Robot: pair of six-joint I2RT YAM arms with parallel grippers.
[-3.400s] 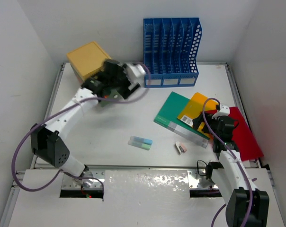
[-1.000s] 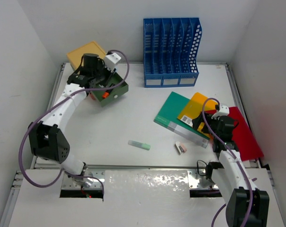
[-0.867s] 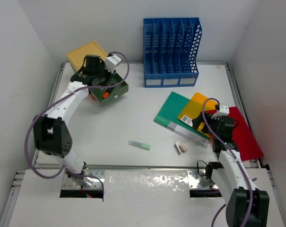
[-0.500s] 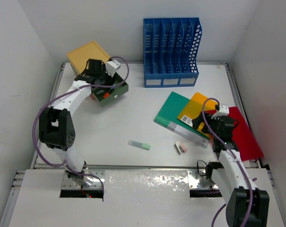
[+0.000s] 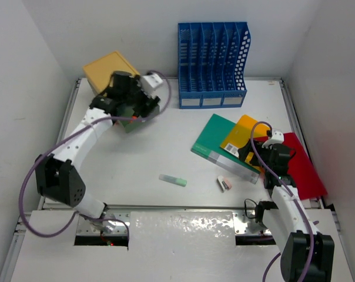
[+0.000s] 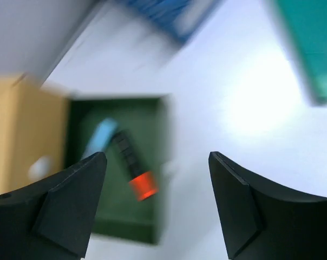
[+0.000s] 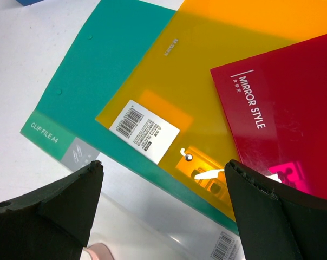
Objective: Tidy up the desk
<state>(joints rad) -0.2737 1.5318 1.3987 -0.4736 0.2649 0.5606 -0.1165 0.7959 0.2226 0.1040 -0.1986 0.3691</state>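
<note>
Two hands up, neither holding anything. Wide-spread fingers on the left hand (image 6: 157,157), poised over the open green drawer (image 6: 125,116) at the upper left of the overhead view, just beside the yellow box (image 5: 107,70). Inside the drawer, blurred: a light blue stick (image 6: 100,138) and a black pen with an orange end (image 6: 132,165). Equally wide on the right hand (image 7: 164,162), hanging above the fanned folders at the right of the overhead view: green folder (image 7: 115,70) lowest, yellow folder (image 7: 217,81) over it, red folder (image 7: 293,119) on top.

Judged step: stowing small items in the drawer. Left loose on the bench (image 5: 136,158), low centre of the overhead view: a pale green bar (image 5: 173,180) and, near it to the right, a small pink-and-white piece (image 5: 225,184).

Next move, probably: swing the left hand down-frame to the green bar, set the fingers across its short side, close, carry to the drawer. Folders after that, likely for the blue file rack (image 5: 213,59) at top centre. Lying flat, so probably needing an edge lifted before any grip.

Plenty of bare bench between drawer and bar, nothing to snag. Tighter around the drawer, with box, wall and left rail (image 5: 69,129) close by. Seemingly over the right rail (image 5: 296,126) with the red folder's outer edge, close to the wall, so little margin there for the right hand.
</note>
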